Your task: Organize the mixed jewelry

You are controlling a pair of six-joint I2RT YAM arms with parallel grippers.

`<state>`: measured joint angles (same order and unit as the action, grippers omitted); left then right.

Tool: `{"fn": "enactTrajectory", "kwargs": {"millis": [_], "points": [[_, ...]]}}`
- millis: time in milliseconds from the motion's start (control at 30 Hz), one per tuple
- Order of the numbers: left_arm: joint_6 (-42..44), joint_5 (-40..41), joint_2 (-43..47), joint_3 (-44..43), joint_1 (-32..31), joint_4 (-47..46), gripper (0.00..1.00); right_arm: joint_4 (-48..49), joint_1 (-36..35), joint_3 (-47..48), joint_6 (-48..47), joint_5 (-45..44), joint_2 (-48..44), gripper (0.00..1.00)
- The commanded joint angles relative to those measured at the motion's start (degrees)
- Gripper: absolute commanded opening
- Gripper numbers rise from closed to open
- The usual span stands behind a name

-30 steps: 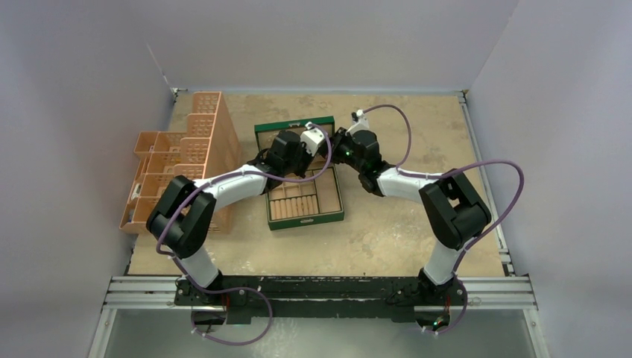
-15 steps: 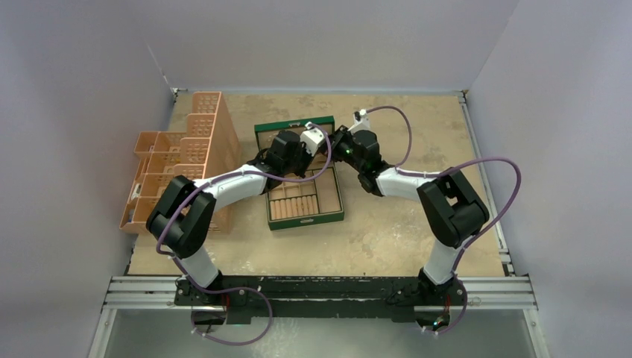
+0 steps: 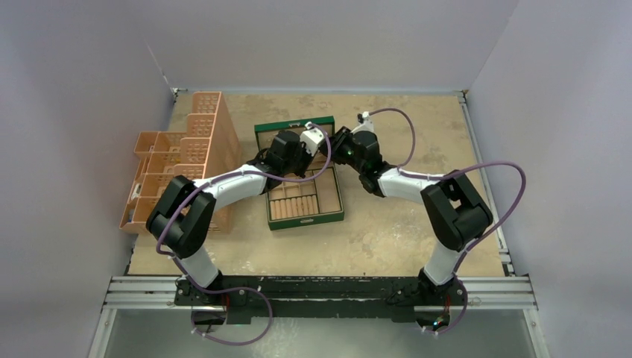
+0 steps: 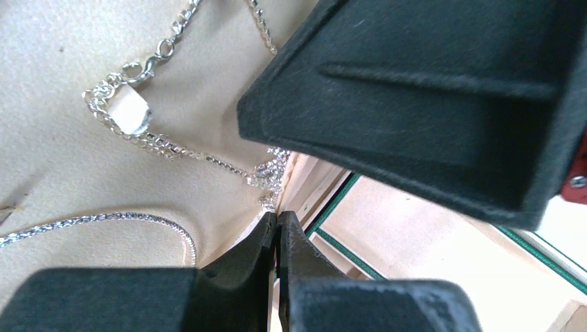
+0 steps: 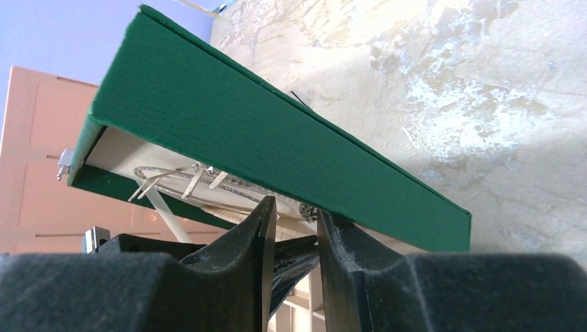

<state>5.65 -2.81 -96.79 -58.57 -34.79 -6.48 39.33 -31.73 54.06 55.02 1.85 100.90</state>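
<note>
The green box lies open with its lid upright at the back. Glittery silver chains hang on the lid's tan lining, and one is bunched in a clump by the lid's side wall. My left gripper is shut just below that clump, with nothing visible between its jaws. My right gripper straddles the lid's side edge, one finger on the lining side and one on the green outside, its jaws opening. Thin silver wire pieces show inside the lid. The two grippers meet at the lid's right end, left and right.
An orange tiered rack stands left of the box. The box base has tan ring rolls and compartments. Grey walls enclose the table on three sides. The right gripper's finger hangs close above my left fingertips.
The right wrist has shifted slightly to the right and its cable with it. The left arm and the box lid look unchanged.
</note>
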Motion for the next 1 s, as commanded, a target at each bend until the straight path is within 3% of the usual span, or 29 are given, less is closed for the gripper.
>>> {"fn": "enactTrajectory", "kwargs": {"millis": [0,333,967], "points": [[-0.2,-3.5,2.7,0.0,-0.2,-0.8,0.0,-5.3,0.2,1.0,-1.0,-5.5,-4.7,0.31],[-0.9,-2.7,2.6,-0.4,0.0,-0.5,0.0,-10.4,0.2,0.2,-1.9,-9.7,-7.9,0.32],[-0.4,-2.5,5.1,0.7,0.0,-3.8,0.0,-13.1,-0.8,2.1,-3.4,-7.3,-3.3,0.33]]}}
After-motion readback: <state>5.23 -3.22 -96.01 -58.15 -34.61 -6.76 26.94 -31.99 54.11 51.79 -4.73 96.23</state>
